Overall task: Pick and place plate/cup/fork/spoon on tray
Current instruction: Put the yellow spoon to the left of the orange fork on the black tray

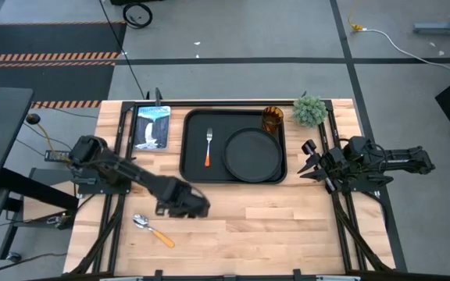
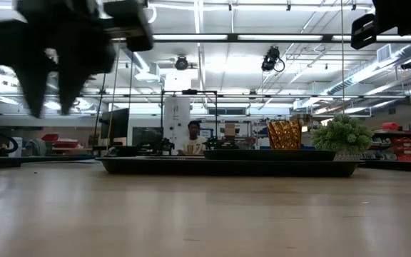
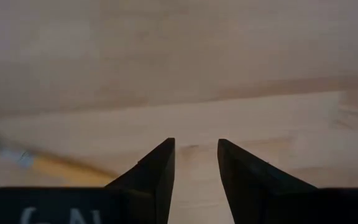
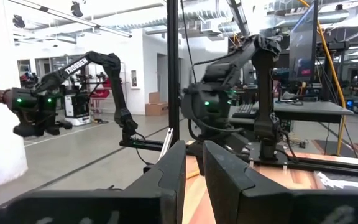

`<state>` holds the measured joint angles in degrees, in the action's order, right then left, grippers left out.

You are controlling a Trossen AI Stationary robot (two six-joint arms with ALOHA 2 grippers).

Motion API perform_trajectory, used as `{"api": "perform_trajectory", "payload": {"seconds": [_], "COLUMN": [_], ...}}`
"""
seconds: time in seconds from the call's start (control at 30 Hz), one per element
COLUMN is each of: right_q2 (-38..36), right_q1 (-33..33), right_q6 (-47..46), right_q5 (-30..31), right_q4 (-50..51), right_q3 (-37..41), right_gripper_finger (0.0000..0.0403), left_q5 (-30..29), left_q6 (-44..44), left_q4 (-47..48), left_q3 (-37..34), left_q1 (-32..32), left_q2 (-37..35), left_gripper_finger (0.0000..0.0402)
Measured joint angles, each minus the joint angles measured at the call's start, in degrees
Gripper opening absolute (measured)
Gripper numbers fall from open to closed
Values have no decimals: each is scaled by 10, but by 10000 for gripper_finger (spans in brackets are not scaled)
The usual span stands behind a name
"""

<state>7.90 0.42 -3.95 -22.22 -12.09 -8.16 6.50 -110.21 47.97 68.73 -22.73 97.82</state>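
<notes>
The black tray (image 1: 233, 147) lies at the table's far middle. On it are the orange-handled fork (image 1: 208, 147), the round black plate (image 1: 251, 154) and the amber cup (image 1: 272, 119), which stands upright in the far right corner (image 2: 284, 134). The spoon (image 1: 153, 229) lies flat on the table near the front left; its handle shows in the left wrist view (image 3: 61, 167). My left gripper (image 1: 187, 203) (image 3: 194, 142) is open and empty, above the bare wood between the spoon and the tray. My right gripper (image 1: 307, 161) (image 4: 194, 144) is empty to the right of the tray, its fingers a narrow gap apart.
A small green plant (image 1: 309, 109) stands at the far right, beside the tray's corner. A blue-white picture card (image 1: 151, 126) lies left of the tray. Bare wood runs along the table's near side (image 1: 287, 234). A person shows in the room beyond (image 2: 193, 139).
</notes>
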Motion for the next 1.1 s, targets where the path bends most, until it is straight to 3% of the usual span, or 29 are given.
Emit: {"api": "perform_trajectory", "payload": {"seconds": [0.37, 0.87, 1.1], "right_q2": [0, 0, 0], "right_q1": [0, 0, 0], "right_q6": [7, 7, 5], "right_q5": [-4, -4, -4], "right_q4": [16, 24, 28], "right_q3": [0, 0, 0], "right_gripper_finger": [64, 64, 64], "left_q5": [9, 31, 80], "left_q6": [-214, -262, -279], "left_q4": [74, 96, 76], "left_q3": [0, 0, 0], "left_q1": [-81, -132, -163], "left_q2": [0, 6, 47], "left_gripper_finger": [130, 191, 196]}}
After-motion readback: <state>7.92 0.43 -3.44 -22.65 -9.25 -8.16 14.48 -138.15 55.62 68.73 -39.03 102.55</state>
